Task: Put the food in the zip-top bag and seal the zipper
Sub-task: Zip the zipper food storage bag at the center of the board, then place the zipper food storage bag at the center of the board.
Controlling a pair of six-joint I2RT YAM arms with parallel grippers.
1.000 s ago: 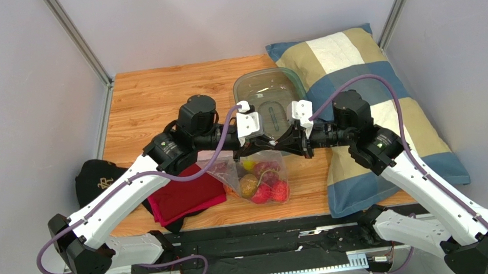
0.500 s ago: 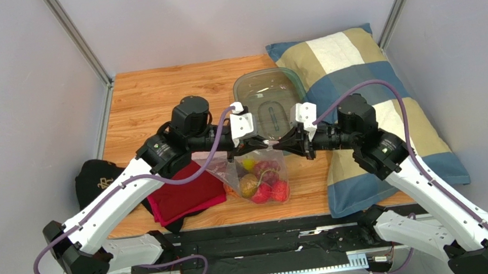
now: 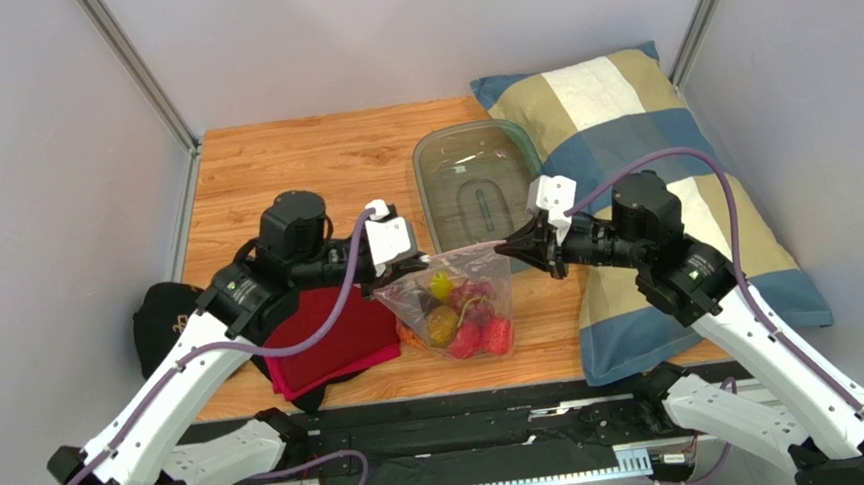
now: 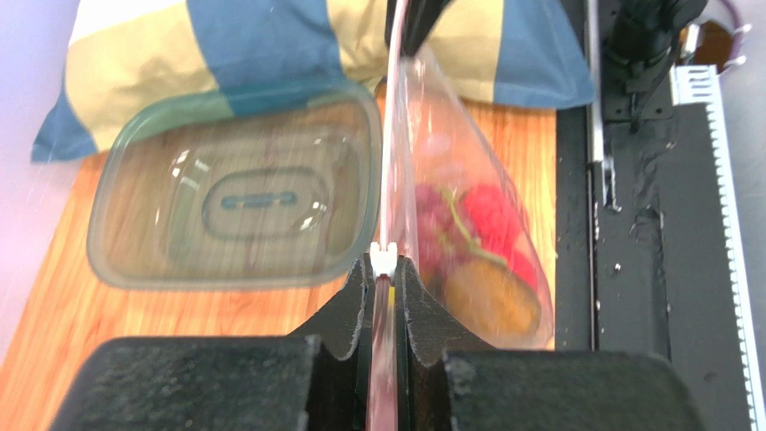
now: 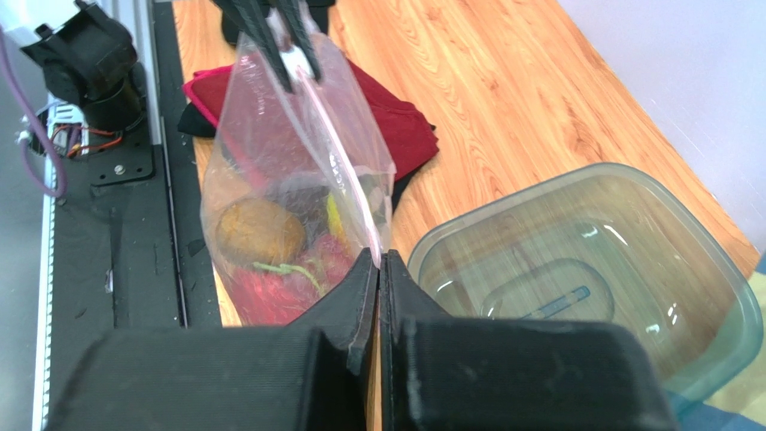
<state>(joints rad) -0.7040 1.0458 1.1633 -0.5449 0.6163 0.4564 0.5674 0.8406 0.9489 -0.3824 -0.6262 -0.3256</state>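
Note:
The zip-top bag (image 3: pixel 458 302) hangs stretched between my two grippers above the table's near edge. Inside lie the food pieces: a red strawberry (image 3: pixel 494 337), an orange pumpkin (image 5: pixel 261 232), a yellow piece (image 3: pixel 440 285) and dark purple ones. My left gripper (image 3: pixel 381 282) is shut on the pink zipper (image 4: pixel 393 135) partway along, with a small white slider (image 4: pixel 385 257) at its fingertips. My right gripper (image 3: pixel 506 249) is shut on the bag's right top corner (image 5: pixel 378 247). The strip runs taut and straight between them.
A clear rigid tub (image 3: pixel 476 174) stands just behind the bag. A striped pillow (image 3: pixel 639 153) fills the right side. A red cloth (image 3: pixel 331 337) on a black cloth (image 3: pixel 165 321) lies left of the bag. The black base rail (image 3: pixel 471 406) runs along the near edge.
My left gripper has slid left along the zipper, from close beside the right gripper toward the bag's left end. My right gripper shifted slightly right, still holding its corner.

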